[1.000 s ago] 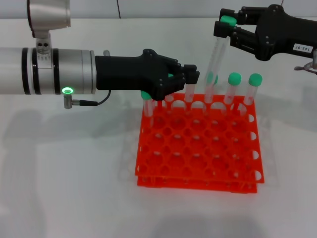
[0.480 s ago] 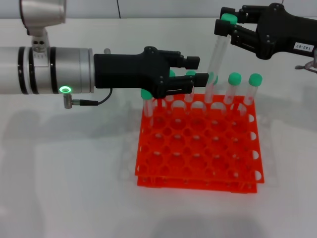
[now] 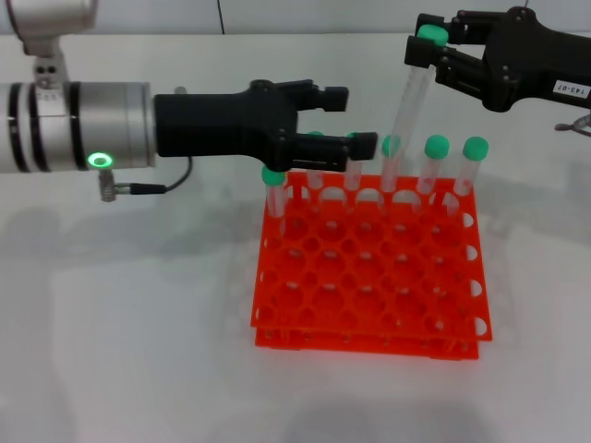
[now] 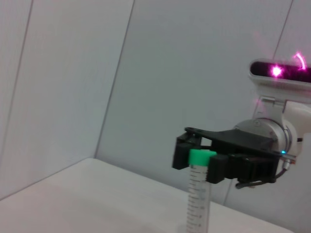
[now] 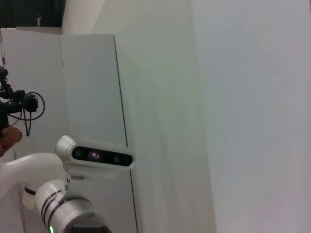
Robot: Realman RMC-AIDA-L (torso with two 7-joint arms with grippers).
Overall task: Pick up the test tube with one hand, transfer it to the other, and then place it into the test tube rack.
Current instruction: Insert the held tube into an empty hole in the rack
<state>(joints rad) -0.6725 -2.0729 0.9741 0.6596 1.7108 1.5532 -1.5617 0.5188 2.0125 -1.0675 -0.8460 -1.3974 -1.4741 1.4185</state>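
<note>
The right gripper (image 3: pixel 427 53) pinches the test tube (image 3: pixel 406 106) by its green cap, near-upright over the test tube rack's (image 3: pixel 369 277) back row, while the left gripper (image 3: pixel 346 115) hangs spread beside it

Rack (image 3: pixel 369 272) centre; left gripper (image 3: pixel 355 120) behind-left, right gripper (image 3: pixel 429 55) behind-right.

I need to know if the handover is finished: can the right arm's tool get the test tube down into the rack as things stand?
Probably yes. The right tool grips the test tube by its cap, tilted over the rack's back row, and the left tool is open and apart from it. Neighbouring tubes stand close.
</note>
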